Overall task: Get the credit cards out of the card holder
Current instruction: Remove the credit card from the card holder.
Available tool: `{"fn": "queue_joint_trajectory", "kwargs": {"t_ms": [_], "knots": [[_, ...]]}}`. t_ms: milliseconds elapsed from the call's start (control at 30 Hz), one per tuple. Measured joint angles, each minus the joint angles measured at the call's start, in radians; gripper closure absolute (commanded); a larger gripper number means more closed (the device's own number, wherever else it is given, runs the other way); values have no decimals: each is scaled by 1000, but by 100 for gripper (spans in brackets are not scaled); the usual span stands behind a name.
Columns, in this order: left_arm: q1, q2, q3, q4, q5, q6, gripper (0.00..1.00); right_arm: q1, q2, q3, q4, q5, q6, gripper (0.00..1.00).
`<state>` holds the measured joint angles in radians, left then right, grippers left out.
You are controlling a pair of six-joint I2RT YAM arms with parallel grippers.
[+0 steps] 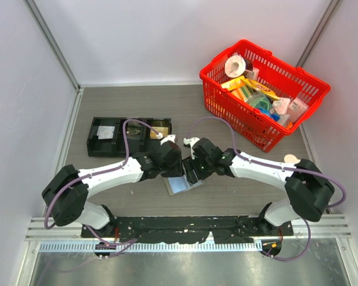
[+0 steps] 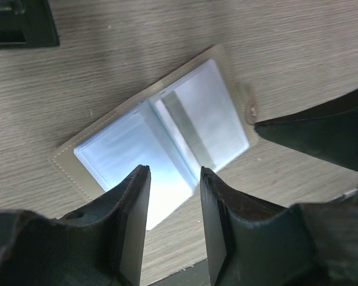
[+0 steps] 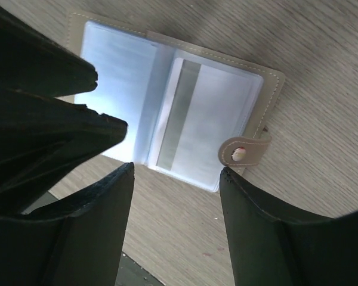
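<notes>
Card holder (image 1: 180, 185) lies open, inside up, flat on the table (image 1: 227, 199), near the middle of its near edge, w/ both claws right over it. L gripper (image 2: 174, 174) hangs above the holder's near edge by the fold, jaws apart w/ a narrowish gap & nothing btwn them. R gripper (image 3: 176, 171) sits over the near edge of the other panel, jaws wide apart, also empty. Neither seems to touch the holder, tho contact is hard to judge. Risks, as I read it: the holder is light & loose on a smooth top, so a fingertip dragging at a card prob slides the whole thing unless the other claw pins it. The clear pocket could get pinched along w/ any card, lifting holder & all. The 2 claws are crowded close, so they could bump if both move in. The snap tab (image 3: 241, 152) sticks out by the R finger & may catch. Counts: 1 card holder, 2 panels showing. No credit card is clearly seen, just a grey stripe in the tab-side pocket; the other panel is too cloudy to count. Also 1 black tray (image 1: 95, 149) w/ 3 compartments toward the far left & 1 red basket (image 1: 227, 104) of groceries at the far right corner.
</notes>
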<state>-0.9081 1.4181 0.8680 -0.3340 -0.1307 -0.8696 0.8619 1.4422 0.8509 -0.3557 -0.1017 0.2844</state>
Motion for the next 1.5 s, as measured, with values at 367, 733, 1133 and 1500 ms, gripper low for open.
{"fn": "queue_joint_trajectory", "kwargs": {"t_ms": [367, 733, 1133, 1500], "knots": [[0, 38, -96, 16, -23, -34, 65, 0, 103, -5, 12, 45, 30, 39], [0, 9, -173, 34, -45, -84, 69, 0, 105, -19, 26, 27, 59, 42], [0, -4, -190, 49, -45, -101, 70, 0, 58, -19, 10, 11, 62, 40], [0, -4, -192, 51, -44, -109, 70, 2, 59, -19, 8, 54, 76, 40]]}}
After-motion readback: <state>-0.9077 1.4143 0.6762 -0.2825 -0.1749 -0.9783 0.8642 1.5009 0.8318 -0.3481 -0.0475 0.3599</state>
